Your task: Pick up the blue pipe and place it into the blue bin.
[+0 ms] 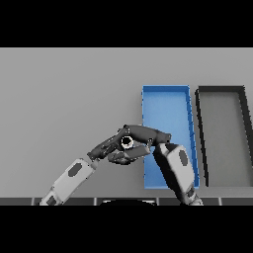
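Observation:
The blue bin (166, 101) is a long open tray lying right of centre on the grey table. No blue pipe can be made out anywhere. My right hand (143, 133) reaches left from the bin's near left edge, its forearm crossing the bin's near end. My left hand (105, 147) comes up from the lower left with its fingers stretched toward the right hand, and the two hands meet. A small pale ring (127, 142) shows between them; what it is cannot be told. Whatever lies under the hands is hidden.
A dark grey bin (223, 99) of the same shape stands directly right of the blue one, almost touching it. Grey table (64, 94) stretches to the left and behind the hands.

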Robot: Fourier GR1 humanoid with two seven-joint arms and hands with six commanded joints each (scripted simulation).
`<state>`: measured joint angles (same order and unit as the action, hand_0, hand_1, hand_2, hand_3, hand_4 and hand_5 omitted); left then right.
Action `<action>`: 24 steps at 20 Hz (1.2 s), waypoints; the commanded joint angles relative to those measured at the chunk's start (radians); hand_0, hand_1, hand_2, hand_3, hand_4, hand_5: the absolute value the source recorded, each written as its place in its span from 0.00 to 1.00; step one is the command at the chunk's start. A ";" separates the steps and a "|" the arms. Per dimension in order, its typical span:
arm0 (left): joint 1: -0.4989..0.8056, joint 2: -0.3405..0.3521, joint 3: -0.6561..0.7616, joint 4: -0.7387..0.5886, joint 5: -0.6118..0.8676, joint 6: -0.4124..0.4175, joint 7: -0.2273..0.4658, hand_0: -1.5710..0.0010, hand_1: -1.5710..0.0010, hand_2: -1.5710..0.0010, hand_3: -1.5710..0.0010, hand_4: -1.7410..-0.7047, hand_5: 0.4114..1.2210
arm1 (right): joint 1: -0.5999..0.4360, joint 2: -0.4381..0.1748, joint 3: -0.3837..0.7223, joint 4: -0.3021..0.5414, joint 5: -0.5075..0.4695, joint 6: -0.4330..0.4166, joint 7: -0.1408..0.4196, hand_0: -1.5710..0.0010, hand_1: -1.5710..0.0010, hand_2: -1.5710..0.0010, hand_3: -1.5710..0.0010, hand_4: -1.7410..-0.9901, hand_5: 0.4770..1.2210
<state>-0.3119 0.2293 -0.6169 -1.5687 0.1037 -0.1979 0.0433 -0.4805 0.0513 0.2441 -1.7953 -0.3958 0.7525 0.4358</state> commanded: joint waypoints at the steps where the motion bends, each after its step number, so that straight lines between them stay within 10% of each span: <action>1: -0.006 0.003 -0.002 -0.006 -0.005 0.001 0.005 0.99 0.99 0.99 1.00 0.83 0.22 | -0.003 0.004 -0.001 -0.005 -0.076 -0.031 0.056 0.00 0.00 0.00 0.00 0.33 1.00; 4: 0.003 0.016 -0.006 -0.009 -0.005 -0.007 0.024 1.00 1.00 1.00 1.00 0.84 0.16 | -0.064 -0.008 -0.021 0.014 -0.287 -0.133 0.168 0.00 0.00 0.00 0.00 0.33 1.00; 10: 0.012 0.011 -0.017 -0.009 -0.015 -0.004 0.024 1.00 1.00 1.00 1.00 0.85 0.11 | -0.295 -0.189 -0.055 0.018 -0.511 -0.359 0.167 0.00 0.00 0.00 0.00 0.33 1.00; 18: 0.011 0.025 -0.007 -0.019 -0.016 0.003 0.042 1.00 1.00 1.00 1.00 0.85 0.09 | -0.558 -0.287 -0.227 0.274 -0.400 -0.412 0.010 0.00 0.00 0.00 0.00 0.32 1.00; 24: 0.013 0.041 0.000 -0.029 -0.029 0.016 0.057 1.00 1.00 1.00 1.00 0.88 0.07 | -0.536 -0.367 -0.322 0.533 -0.255 -0.408 0.016 0.00 0.00 0.00 0.00 0.32 1.00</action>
<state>-0.2989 0.2704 -0.6168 -1.5983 0.0743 -0.1815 0.1014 -1.0152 -0.3169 -0.0782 -1.2605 -0.6478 0.3448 0.4547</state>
